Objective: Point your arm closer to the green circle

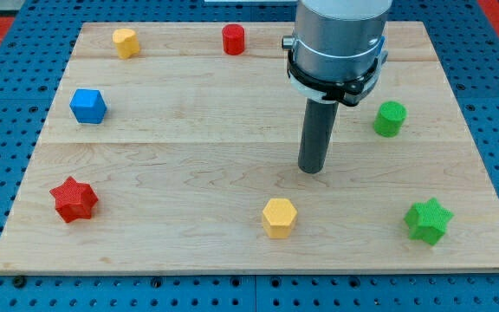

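**Rod tip standing mid-board, left of the green circle**

Nearest the view's bottom, a yellow hexagon block (pixel 279 217) is sitting near the front edge of the wooden board (pixel 171 152), with a green star block (pixel 428 220) lying far to its right and a red star block (pixel 74 199) far to its left. Farther back, my tip (pixel 311 170) is resting on bare wood at mid-board, touching no block; being a plain rod, it has no jaws and is holding nothing. The green circle block (pixel 390 119) is standing to the right of the tip and a little farther back, clearly apart from it. A blue cube block (pixel 87 106) is sitting at the left side. Along the far edge, a yellow block (pixel 126 42) and a red cylinder block (pixel 233 40) are standing well apart.
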